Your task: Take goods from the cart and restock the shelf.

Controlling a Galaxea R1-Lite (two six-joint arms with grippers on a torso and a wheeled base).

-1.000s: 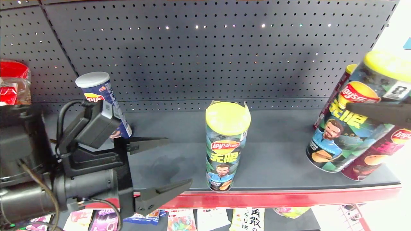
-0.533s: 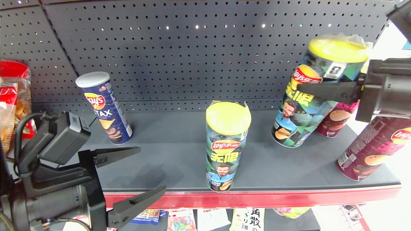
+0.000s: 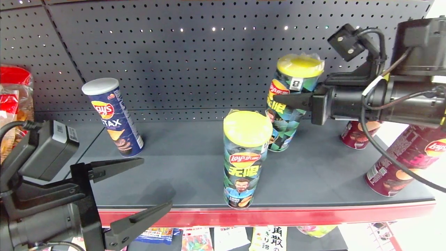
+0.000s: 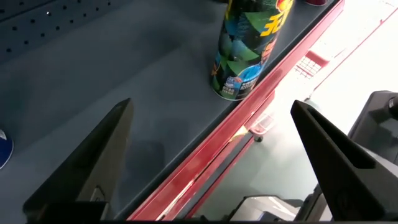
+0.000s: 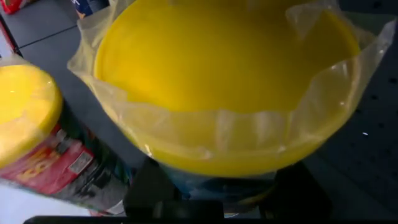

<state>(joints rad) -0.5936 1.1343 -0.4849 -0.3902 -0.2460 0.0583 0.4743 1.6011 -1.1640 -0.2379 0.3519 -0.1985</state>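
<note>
Presently noted: dark grey shelf [image 3: 195,164] with red front lip [image 3: 278,216], backed by a perforated panel [image 3: 174,62] with pinpoints of light through the holes.

Right gripper [image 3: 291,99] over mid-shelf, toward the panel, fingers clamped on the held yellow-lidded can [image 3: 294,78]. Base of that can low at the deck; contact with the deck not determinable. Loose plastic film around its lid [image 5: 224,81].

Just ahead of it, upright at the front lip, a second yellow-lidded can [image 3: 245,157]. Blue can [image 3: 113,116] standing at rear left. Nearer maroon can [image 3: 404,164] at the right end, farther maroon can [image 3: 355,134] behind it.

Left gripper [image 3: 156,183] low at front left, out past the lip, fingers spread wide, holding nothing.

Bagged snacks [image 3: 14,94] at far left. Assorted packets [image 3: 230,238] on the tier below.
</note>
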